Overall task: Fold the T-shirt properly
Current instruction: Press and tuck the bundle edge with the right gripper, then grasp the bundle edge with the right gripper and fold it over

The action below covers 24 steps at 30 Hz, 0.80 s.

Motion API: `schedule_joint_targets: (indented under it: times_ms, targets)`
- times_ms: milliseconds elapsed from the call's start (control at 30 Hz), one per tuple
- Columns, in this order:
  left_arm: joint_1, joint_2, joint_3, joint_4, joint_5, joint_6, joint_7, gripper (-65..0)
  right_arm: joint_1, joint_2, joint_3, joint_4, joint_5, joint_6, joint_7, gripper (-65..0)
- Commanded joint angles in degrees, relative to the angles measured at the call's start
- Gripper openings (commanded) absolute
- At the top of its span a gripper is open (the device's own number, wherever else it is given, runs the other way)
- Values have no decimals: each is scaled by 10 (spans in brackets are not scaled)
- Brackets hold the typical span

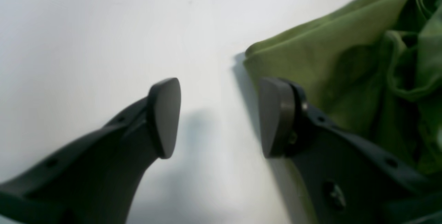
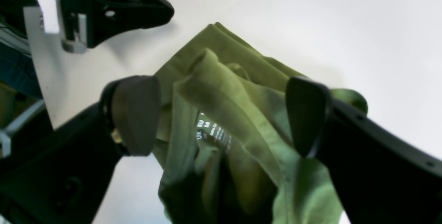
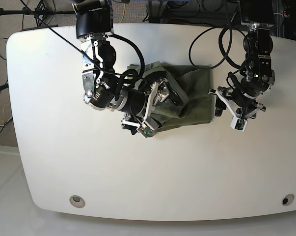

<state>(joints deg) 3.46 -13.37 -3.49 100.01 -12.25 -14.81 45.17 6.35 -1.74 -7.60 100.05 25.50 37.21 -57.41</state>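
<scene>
The olive-green T-shirt [image 3: 192,96] lies bunched and partly folded in the middle of the white table [image 3: 89,172]. My right gripper [image 3: 160,105] is on its left part. In the right wrist view this gripper [image 2: 221,113] stands wide open, its fingers either side of a raised bunch of T-shirt [image 2: 224,78] with a white-printed neck label [image 2: 212,130]. My left gripper [image 3: 219,103] sits at the shirt's right edge. Close up, the left gripper [image 1: 221,118] is open over bare table, with one finger [image 1: 276,117] beside the folded T-shirt edge [image 1: 328,51].
The left gripper also shows at the top left of the right wrist view [image 2: 138,6]. Black cables [image 3: 206,44] hang over the table's back. Two round holes [image 3: 77,199] [image 3: 285,200] sit near the front edge. Bare white table surrounds the shirt.
</scene>
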Motion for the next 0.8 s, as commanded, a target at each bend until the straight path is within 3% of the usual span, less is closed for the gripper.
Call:
schedule_joint_targets:
  times_ms: [0,400,533,767]
  targets:
    - [-10,-4,-2,10,-4,2,-13,-311,16,-2,-1,-2,10,-14,16,-110]
    - [-9,-4,-2,10,-3,2,-13,-311,35,-2,-4,-54,10,-17,27,-110]
    - [-8,-4,-2,10,-3,2,-13,-311,36,-1,-33,-55,9,-17,39,-110]
    - [-7,-4,-2,10,-3,2,-13,-311,37,-3,-76,-55,-42,-17,48,-112]
